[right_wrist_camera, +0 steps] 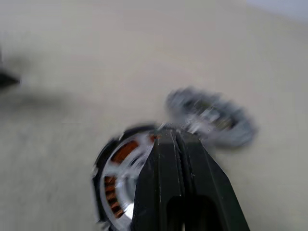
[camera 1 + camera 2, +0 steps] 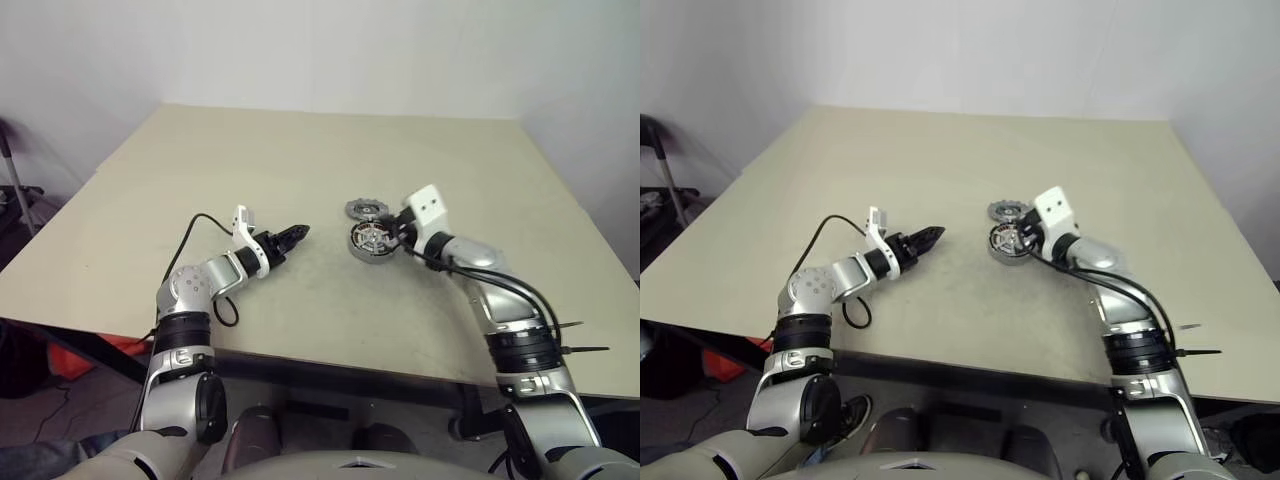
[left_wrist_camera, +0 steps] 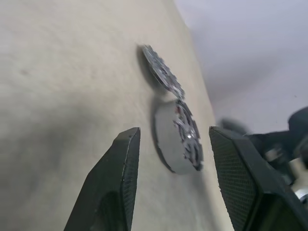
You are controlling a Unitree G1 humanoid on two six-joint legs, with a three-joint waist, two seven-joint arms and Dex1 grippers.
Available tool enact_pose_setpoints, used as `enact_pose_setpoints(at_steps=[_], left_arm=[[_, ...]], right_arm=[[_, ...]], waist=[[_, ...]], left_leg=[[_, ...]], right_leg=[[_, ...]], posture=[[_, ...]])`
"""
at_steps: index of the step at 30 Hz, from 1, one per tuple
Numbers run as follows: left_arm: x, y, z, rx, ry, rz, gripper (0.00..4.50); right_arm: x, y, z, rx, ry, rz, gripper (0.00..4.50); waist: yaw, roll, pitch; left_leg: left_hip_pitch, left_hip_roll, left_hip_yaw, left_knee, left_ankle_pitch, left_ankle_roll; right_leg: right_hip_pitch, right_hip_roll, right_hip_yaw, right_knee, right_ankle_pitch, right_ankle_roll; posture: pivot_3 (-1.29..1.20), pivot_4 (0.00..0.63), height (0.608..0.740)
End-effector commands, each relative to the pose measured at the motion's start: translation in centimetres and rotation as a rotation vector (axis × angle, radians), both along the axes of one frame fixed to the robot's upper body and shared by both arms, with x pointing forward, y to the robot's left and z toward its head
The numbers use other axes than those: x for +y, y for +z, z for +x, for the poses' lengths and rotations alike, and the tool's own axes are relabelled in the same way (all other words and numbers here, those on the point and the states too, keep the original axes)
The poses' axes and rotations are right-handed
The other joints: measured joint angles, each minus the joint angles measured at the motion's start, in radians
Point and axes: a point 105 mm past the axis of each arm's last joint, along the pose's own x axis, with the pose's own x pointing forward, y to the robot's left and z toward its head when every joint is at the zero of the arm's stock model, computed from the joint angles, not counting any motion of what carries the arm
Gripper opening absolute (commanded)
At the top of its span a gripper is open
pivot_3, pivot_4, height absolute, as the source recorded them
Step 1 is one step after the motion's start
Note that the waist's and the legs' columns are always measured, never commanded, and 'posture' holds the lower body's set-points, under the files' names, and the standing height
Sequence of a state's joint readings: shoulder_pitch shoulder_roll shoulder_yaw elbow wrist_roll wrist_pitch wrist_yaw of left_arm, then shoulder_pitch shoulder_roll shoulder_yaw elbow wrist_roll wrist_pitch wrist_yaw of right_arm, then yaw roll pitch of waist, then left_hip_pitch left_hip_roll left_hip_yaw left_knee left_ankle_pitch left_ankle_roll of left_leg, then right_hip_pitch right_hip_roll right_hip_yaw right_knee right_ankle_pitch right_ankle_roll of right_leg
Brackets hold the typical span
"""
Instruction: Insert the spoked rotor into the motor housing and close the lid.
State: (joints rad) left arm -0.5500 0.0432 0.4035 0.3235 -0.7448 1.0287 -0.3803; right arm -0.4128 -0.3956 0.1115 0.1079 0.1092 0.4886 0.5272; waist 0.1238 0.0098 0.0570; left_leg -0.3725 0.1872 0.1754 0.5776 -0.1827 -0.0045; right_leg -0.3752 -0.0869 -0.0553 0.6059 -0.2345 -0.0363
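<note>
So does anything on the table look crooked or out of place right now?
The lid does. The round silver-grey motor housing with copper coils sits flat on the beige table, silver spokes showing inside it. The scalloped dull-grey lid lies tilted just behind it. The shut right hand is over the housing's edge.

Beige table [image 2: 300, 160] — motor housing [image 2: 372, 240], lid [image 2: 364, 209]

Head pair: look forward and down from above over the beige table [image 2: 300, 160]; both show the same tabletop, arms and discs.
Left wrist: low, skimming the table past its own two fingers [image 3: 120, 183] toward the motor housing [image 3: 175, 144] and lid [image 3: 161, 72].
Right wrist: close above the motor housing [image 1: 118, 183], lid [image 1: 211, 120] just behind.
Shared: housing and lid appear in all views.
</note>
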Motion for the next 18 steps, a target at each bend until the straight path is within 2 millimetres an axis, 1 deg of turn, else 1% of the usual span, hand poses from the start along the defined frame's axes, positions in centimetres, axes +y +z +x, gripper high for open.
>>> enact_pose_setpoints(at_steps=[1, 4, 6, 8, 10, 12, 13, 14, 16, 18], left_arm=[[0.7, 0.8, 0.4, -0.042, 0.047, 0.01, 2.41], [1.3, 0.6, 0.6, -0.034, 0.084, 0.01, 2.41], [1.8, 0.3, 0.9, -0.027, 0.111, 0.014, 2.41], [2.1, 0.2, 1.1, -0.025, 0.129, 0.016, 2.41], [2.1, 0.2, 1.2, -0.034, 0.131, 0.027, 2.41], [2.0, -0.1, 1.1, -0.049, 0.111, 0.07, 2.41], [2.0, -0.5, 1.2, -0.063, 0.109, 0.13, 2.41], [2.1, -0.9, 1.3, -0.079, 0.112, 0.188, 2.41], [2.5, -1.5, 1.5, -0.118, 0.115, 0.292, 2.41], [2.8, -1.8, 1.6, -0.146, 0.112, 0.359, 2.45]], right_arm=[[-0.5, 0.5, 0.2, -0.039, -0.001, -0.03, 0.0], [-1.0, 2.1, 0.3, -0.082, 0.008, -0.049, 0.0], [-1.2, 3.7, 0.2, -0.129, 0.038, -0.06, 0.0], [-0.9, 5.6, -0.5, -0.183, 0.12, -0.073, 0.0], [-0.8, 6.6, -1.7, -0.193, 0.255, -0.183, 0.0], [-1.5, 6.2, -2.7, -0.185, 0.392, -0.389, 0.0], [-1.9, 5.9, -3.2, -0.171, 0.467, -0.479, 0.0], [-2.3, 5.6, -3.7, -0.15, 0.541, -0.547, 0.0], [-2.8, 5.5, -4.5, -0.112, 0.671, -0.627, 0.0], [-3.1, 5.4, -4.4, -0.105, 0.748, -0.714, 0.4]], waist=[[-0.002, 0.0, 0.0], [0.0, -0.001, 0.0], [0.0, -0.001, 0.0], [0.0, -0.001, 0.0], [0.001, -0.001, 0.001], [0.002, -0.001, 0.001], [0.003, -0.001, 0.001], [0.003, -0.001, 0.001], [0.003, -0.002, 0.001], [-0.003, -0.002, 0.001]], left_leg=[[-0.001, 0.0, 0.0, 0.0, 0.0, 0.0], [-0.001, 0.0, 0.0, 0.0, 0.0, 0.0], [-0.001, 0.0, 0.0, 0.0, 0.0, 0.0], [-0.001, 0.0, 0.0, 0.0, 0.0, 0.0], [-0.001, 0.0, 0.0, 0.0, 0.0, 0.0], [-0.001, 0.0, -0.001, 0.0, 0.0, 0.0], [-0.001, 0.0, -0.001, 0.0, 0.0, 0.0], [0.0, 0.0, -0.001, 0.0, 0.0, 0.001], [0.0, 0.0, -0.001, 0.0, -0.001, 0.002], [0.0, 0.0, -0.001, 0.001, -0.003, 0.005]], right_leg=[[-0.002, 0.0, 0.0, 0.0, 0.0, 0.0], [-0.001, 0.0, 0.0, 0.0, 0.0, 0.0], [-0.001, 0.0, 0.0, 0.0, 0.0, 0.0], [-0.001, 0.0, 0.0, 0.0, 0.0, 0.001], [-0.001, 0.0, 0.0, 0.0, 0.0, 0.001], [-0.001, 0.0, 0.0, 0.0, -0.001, 0.002], [0.0, 0.0, 0.0, 0.0, -0.001, 0.003], [0.0, 0.0, 0.0, 0.0, -0.001, 0.003], [0.001, 0.0, 0.0, 0.0, -0.002, 0.004], [0.001, 0.0, 0.0, 0.0, -0.002, 0.004]], posture=[[0.0, 0.0, 0.74], [0.0, 0.0, 0.74], [0.0, 0.0, 0.74], [0.0, 0.0, 0.74], [0.0, 0.0, 0.74], [0.0, 0.0, 0.74], [0.0, 0.0, 0.74], [0.0, 0.0, 0.74], [0.0, 0.0, 0.74], [0.0, 0.0, 0.74]])
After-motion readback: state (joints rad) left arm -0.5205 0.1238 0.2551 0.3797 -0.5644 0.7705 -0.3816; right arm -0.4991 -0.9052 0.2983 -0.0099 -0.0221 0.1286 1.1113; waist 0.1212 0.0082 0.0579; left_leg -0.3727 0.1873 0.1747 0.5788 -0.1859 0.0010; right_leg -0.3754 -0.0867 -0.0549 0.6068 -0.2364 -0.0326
